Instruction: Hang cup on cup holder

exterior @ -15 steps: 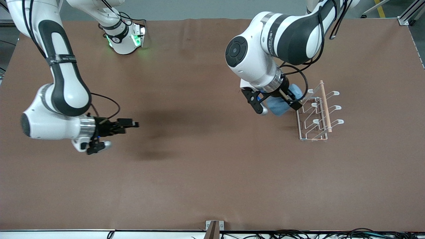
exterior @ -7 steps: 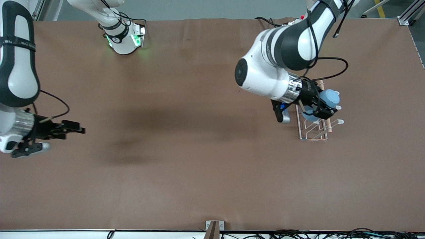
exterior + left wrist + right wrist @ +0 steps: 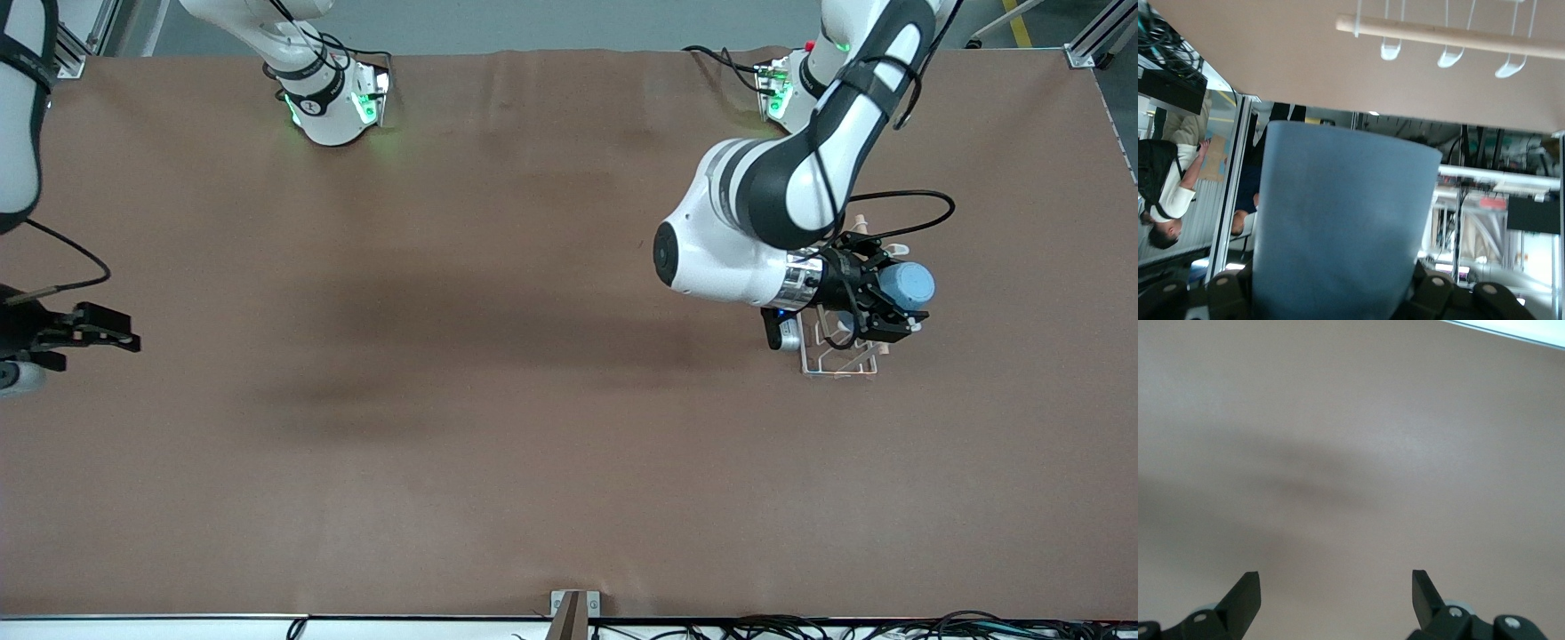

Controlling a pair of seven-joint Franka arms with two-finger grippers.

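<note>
Over cup holder (image 3: 837,356), toward left arm's end of table | left gripper (image 3: 889,307) clamping cup (image 3: 909,284) at its sides, up in air | looking light, stiff, smooth plastic; gripping mid-wall w/ modest force | right gripper (image 3: 1336,587) moving away over bare table, jaws wide.

White arms (image 3: 738,258), black bands (green base lights).

One cup (image 3: 909,284), one cup holder (image 3: 840,363), two arms, each with a claw.
</note>
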